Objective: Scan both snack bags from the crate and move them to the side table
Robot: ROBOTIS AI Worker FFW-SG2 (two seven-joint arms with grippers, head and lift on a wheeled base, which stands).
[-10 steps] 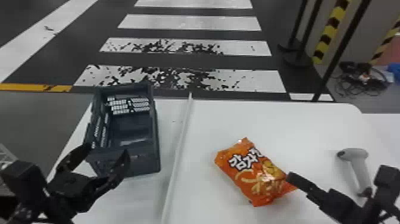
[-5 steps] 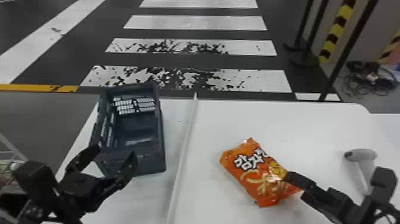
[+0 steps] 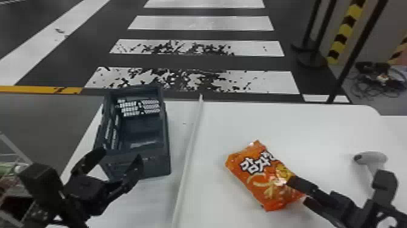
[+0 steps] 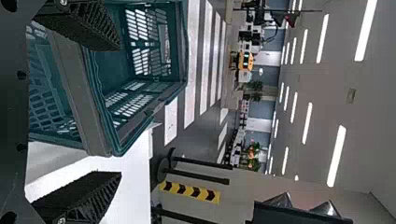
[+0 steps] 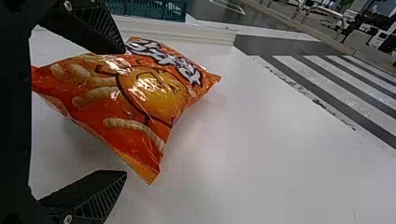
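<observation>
Our right tool reached farther over the orange bag

Nearest to us, the left tool (image 3: 121,153) stood wide open with nothing in its hold, just before the near end of the crate. Its place against the crate looked much the same as a second earlier. In our left wrist view, the two fingers (image 4: 93,28) were well apart, one of them in front of the crate.

At the near right, the right tool (image 3: 296,191) was also wide open and had not closed on anything. A second earlier, its visible tip had only just overlapped the right end of the orange snack bag (image 3: 257,182); now it lapped farther over it. In our right wrist view, much of the bag showed between the spread fingers; we could not tell whether either one touched it. The bag lay on the white table (image 3: 236,127), printed side up and slanting.

A grey handheld scanner (image 3: 375,157) lay to the right of the bag, partly behind the right arm. A white strip (image 3: 190,142) ran along the table between the bag and the dark crate (image 3: 136,163) on the left. Our head view had shifted a little, so crate, bag and scanner all appeared slightly farther right than before. Beyond the table, we saw a striped crossing (image 3: 193,80) on the floor.
</observation>
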